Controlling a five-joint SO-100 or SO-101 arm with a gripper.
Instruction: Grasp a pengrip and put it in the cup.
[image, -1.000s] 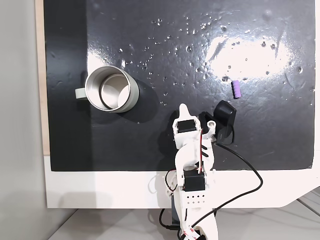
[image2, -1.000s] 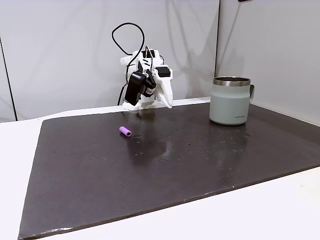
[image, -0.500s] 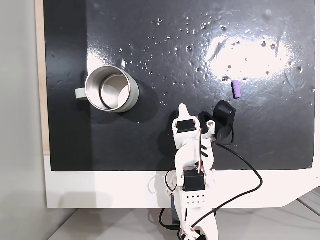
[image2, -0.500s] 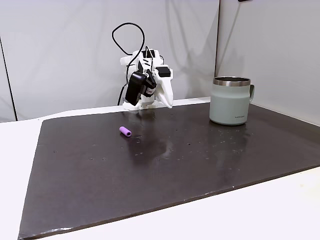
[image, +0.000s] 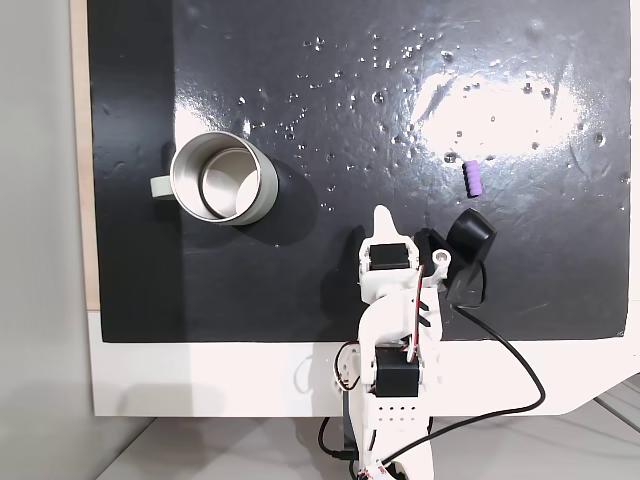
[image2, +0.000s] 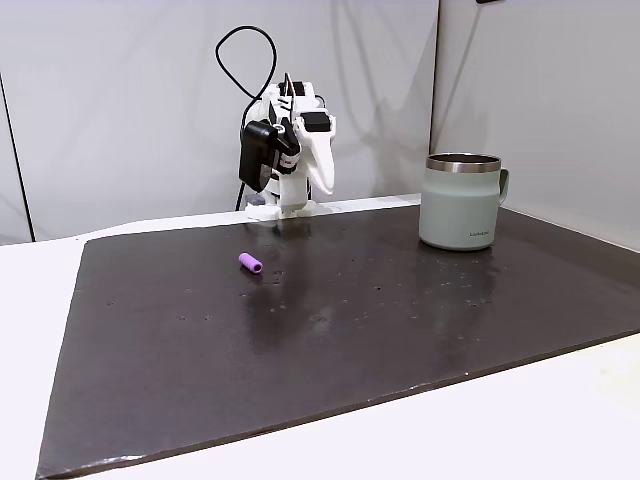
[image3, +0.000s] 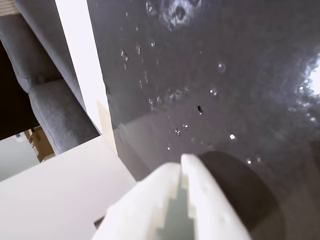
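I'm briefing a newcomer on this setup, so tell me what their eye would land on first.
The white arm with its gripper shut and raised off the mat stands at the black mat's near edge in the top-down fixed view. To its upper left there sits the round silvery metal cup with a pale grey-green wall, and to its upper right lies the tiny purple cylindrical pengrip, beside a bright glare patch.

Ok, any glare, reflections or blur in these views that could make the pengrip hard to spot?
In a fixed view from above, a bright glare patch on the black mat lies just above the pengrip, which stays distinct. In the side fixed view the mat is evenly lit and the pengrip is sharp. In the wrist view, the tool is soft and close, and glare shows at the right edge.
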